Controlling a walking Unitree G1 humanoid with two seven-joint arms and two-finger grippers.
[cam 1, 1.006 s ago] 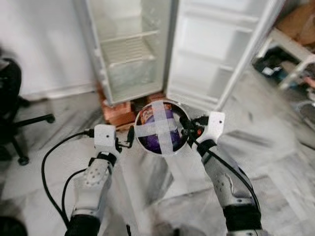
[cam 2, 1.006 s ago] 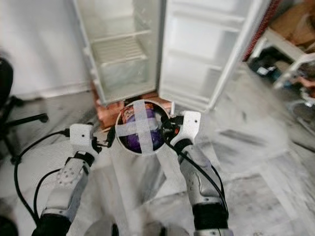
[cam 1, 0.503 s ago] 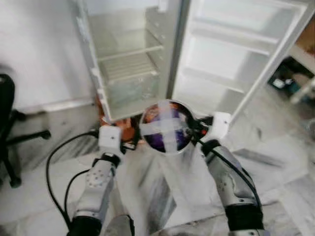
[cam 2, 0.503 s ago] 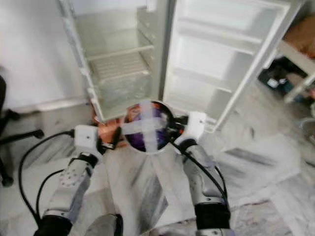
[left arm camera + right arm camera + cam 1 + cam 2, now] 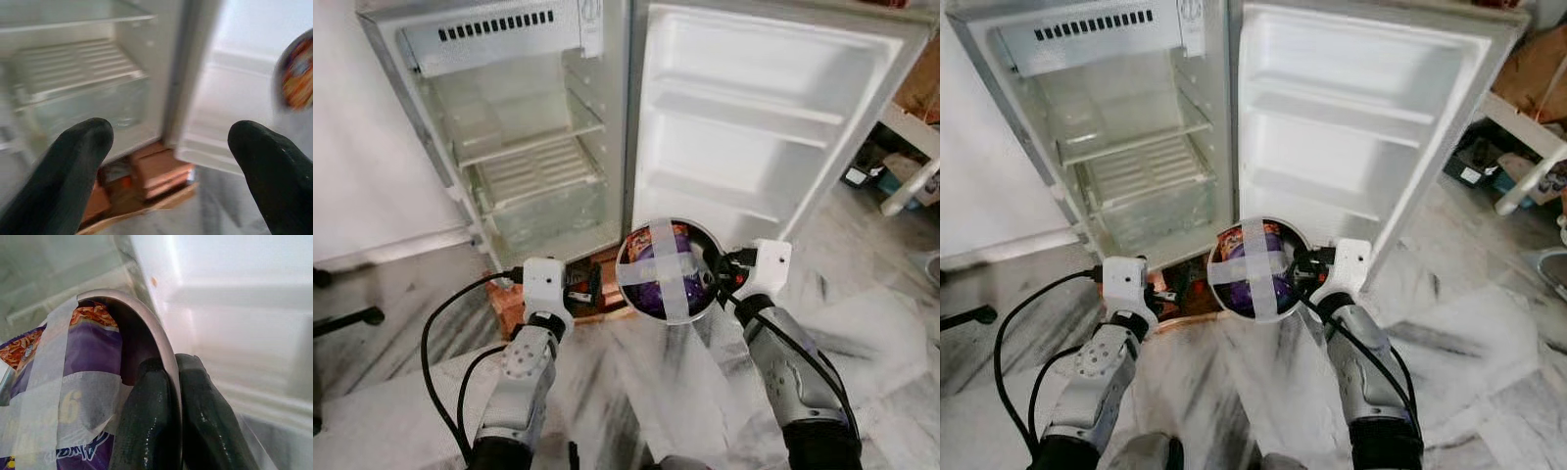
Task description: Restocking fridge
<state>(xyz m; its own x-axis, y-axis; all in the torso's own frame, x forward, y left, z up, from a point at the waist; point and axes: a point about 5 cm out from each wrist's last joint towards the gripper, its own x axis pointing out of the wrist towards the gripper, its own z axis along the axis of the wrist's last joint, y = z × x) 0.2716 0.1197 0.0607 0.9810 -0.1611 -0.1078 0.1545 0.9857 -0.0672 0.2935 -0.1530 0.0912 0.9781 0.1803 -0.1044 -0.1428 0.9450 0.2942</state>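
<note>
The robot stands facing the open fridge [image 5: 524,147], door [image 5: 754,127] swung wide to its right; it holds a steel bowl [image 5: 668,271] out in front of itself, between its two arms and about level with the fridge's lower rack and drawer. The right gripper [image 5: 177,382] is pinched onto the bowl's rim, one black finger inside the wall and one outside, which looks like the only firm purchase a thin metal edge offers; the bowl hangs tipped toward the camera from that single grip. Inside it sits a purple snack packet [image 5: 73,382] with orange print, strapped down by a cross of pale tape [image 5: 671,269], presumably so nothing slides out while the bowl is carried at an angle.

The left gripper [image 5: 178,161] holds nothing; its two fingers stand well apart, pointed at the lower part of the cabinet, with the bowl just off to one side of it; I judge it is kept ready to steady the load or simply out of the way.

The fridge shows a glass shelf [image 5: 524,132] above a wire rack [image 5: 538,168] and a clear drawer [image 5: 548,211] below; it stands raised on bricks [image 5: 607,294]. Judging by this, the bowl has yet to go in, and the shelf seems the likeliest landing spot; lifting it level enough to clear the shelf edge on a one-sided grip is the delicate part.
</note>
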